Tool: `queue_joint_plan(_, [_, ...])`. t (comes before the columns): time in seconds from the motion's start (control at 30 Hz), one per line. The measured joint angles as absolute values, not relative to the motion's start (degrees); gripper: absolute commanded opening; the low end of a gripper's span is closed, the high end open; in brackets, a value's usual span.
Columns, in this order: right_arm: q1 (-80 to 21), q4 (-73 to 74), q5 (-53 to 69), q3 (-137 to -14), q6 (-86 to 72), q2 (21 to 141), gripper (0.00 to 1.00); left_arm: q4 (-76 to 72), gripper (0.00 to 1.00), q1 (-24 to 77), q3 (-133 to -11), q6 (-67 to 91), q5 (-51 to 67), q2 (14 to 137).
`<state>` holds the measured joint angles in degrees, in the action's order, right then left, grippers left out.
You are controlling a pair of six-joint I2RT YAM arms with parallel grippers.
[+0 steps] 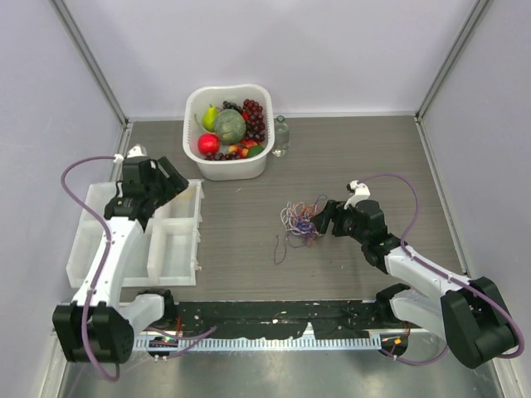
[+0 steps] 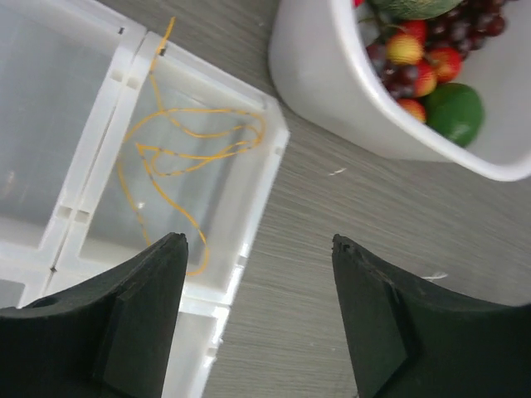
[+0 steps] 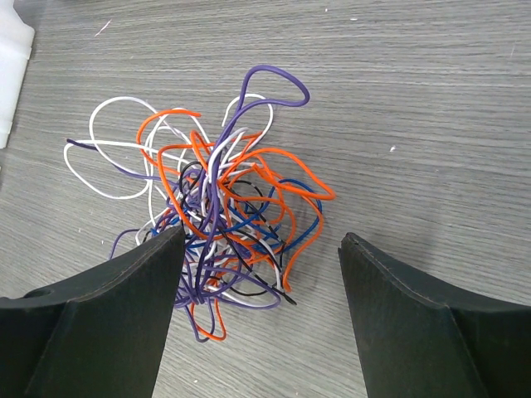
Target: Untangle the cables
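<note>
The grey wood-grain table (image 1: 373,157) spreads in front of me, with walls on three sides. My left arm (image 1: 112,249) reaches up along its left side, above the white compartment tray (image 1: 174,249). My right arm (image 1: 415,265) stretches in from the right toward the middle.

At the far edge sits a white basin (image 1: 236,168) filled with fruit: a green melon (image 1: 230,126), dark red grapes (image 1: 253,116), a red apple (image 1: 208,144) and a pear (image 1: 211,116). The tray's far corner lies close to it.

The cable tangle (image 1: 300,220) rests flat on the table near the centre, well apart from the tray. My right wrist camera shows its thin loops of orange, purple, white, blue and black knotted together. My right gripper (image 3: 263,236) hangs just above the tangle's near edge with its jaws spread wide and nothing between them.

My left gripper (image 2: 259,245) hovers over the tray corner nearest the basin, its jaws apart and empty. In that corner compartment lies one orange-yellow cable (image 2: 207,111) in loose loops, with one end running up over the compartment's far wall.

A small clear bottle (image 1: 280,135) stands upright just right of the basin.
</note>
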<state>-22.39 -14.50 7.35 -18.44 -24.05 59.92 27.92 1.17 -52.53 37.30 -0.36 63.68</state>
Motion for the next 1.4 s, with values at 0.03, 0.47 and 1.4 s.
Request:
queue_joint_plan(0.03, [-22.39,-14.52,7.29,-18.44,-24.05,60.01,0.8,28.18,0.75,1.32,-52.56,37.17,0.21,62.17])
queue_joint_plan(0.47, [-24.97,-11.25,8.21,-23.73,-30.02,64.88,0.72,16.58,0.7,35.73,-51.68,33.93,8.84,64.18])
queue_joint_plan(1.4, [-26.79,-0.23,5.15,-23.57,-31.68,54.13,0.73,-3.4,0.34,44.99,-54.87,30.37,7.27,96.25])
